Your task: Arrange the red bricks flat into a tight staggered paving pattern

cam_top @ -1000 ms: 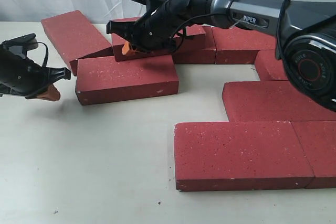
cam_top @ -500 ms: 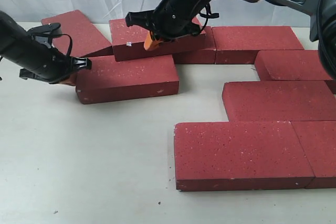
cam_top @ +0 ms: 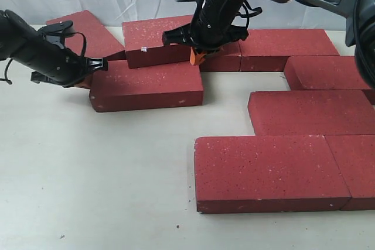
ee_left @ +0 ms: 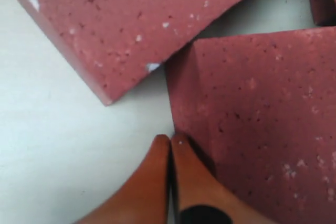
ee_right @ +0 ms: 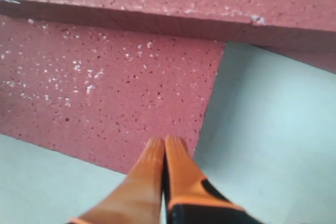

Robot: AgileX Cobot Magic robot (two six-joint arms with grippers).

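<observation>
Left end effector (cam_top: 87, 78) and right end effector (cam_top: 197, 57): both closed, empty. Rows of laid bricks (cam_top: 269, 168) staggered; three loose bricks (cam_top: 146, 83) unplaced, one tilted.

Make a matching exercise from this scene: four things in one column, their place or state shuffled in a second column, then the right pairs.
Things:
1. left gripper
2. right gripper
3. far-left brick
4. front brick

Place or state:
A. flat on the table, nearest the exterior camera
B. shut, tips at the left end of the loose brick
C. set at an angle to the other bricks
D. shut, tips by the loose brick's far right corner

Pairs: 1-B, 2-D, 3-C, 4-A
</observation>
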